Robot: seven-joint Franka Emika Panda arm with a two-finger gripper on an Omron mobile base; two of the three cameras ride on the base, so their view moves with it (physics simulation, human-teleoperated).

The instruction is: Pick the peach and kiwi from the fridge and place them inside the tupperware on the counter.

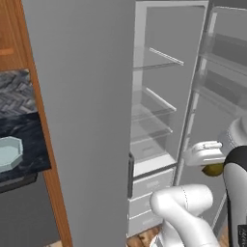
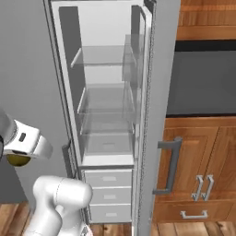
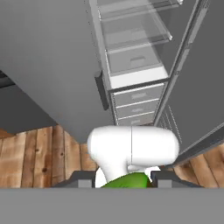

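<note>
Open fridge (image 2: 110, 92), three white drawers (image 2: 109, 193); claw (image 3: 127, 179) grips one kiwi (image 3: 127, 180)

White arm folded low, elbow bent, tool (image 3: 125, 180) pointing down, jaws closed around something green

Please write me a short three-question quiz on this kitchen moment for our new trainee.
1. True or false: the fridge door stands open.
2. Which fruit sits between the gripper's fingers?
A. a peach
B. the kiwi
C. a lemon
3. Fill in: the tupperware rests on the ____, left of the fridge in the left base view.

Key
1. True; the glass shelves and white drawers inside are on show.
2. B; a green fruit shows between the fingers in the hand view, and it hangs under the hand in both base views.
3. counter.
</note>
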